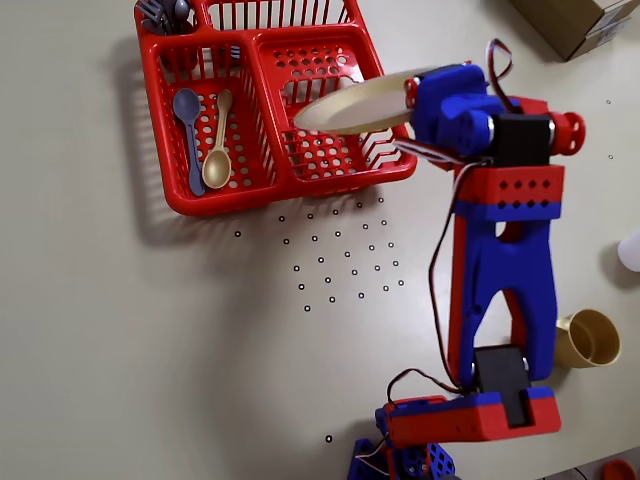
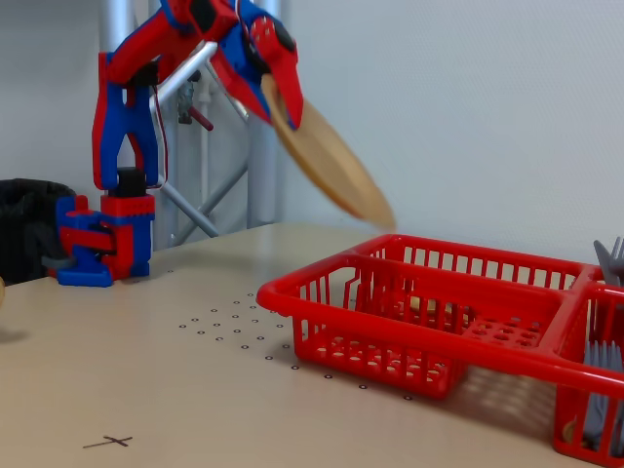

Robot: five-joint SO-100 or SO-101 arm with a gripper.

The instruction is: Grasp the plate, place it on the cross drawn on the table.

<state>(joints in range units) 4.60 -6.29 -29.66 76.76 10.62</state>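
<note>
The cream-yellow plate [image 2: 331,166] hangs tilted in the air above the near-left end of the red basket [image 2: 322,296], clear of its rim. My gripper [image 2: 283,102] is shut on the plate's upper edge. In the overhead view the plate [image 1: 350,104] shows nearly edge-on over the basket's right compartment, with the gripper [image 1: 410,92] clamped on its right end. The cross [image 2: 108,442] is a small pen mark on the table [image 2: 195,390] at the front left of the fixed view, far from the plate.
The red basket [image 1: 265,160] holds a purple spoon [image 1: 188,115] and a tan spoon [image 1: 218,160]. A grid of black ringed dots [image 1: 340,250] lies below it. A tan cup [image 1: 588,338] stands right of the arm, a cardboard box [image 1: 575,20] at top right.
</note>
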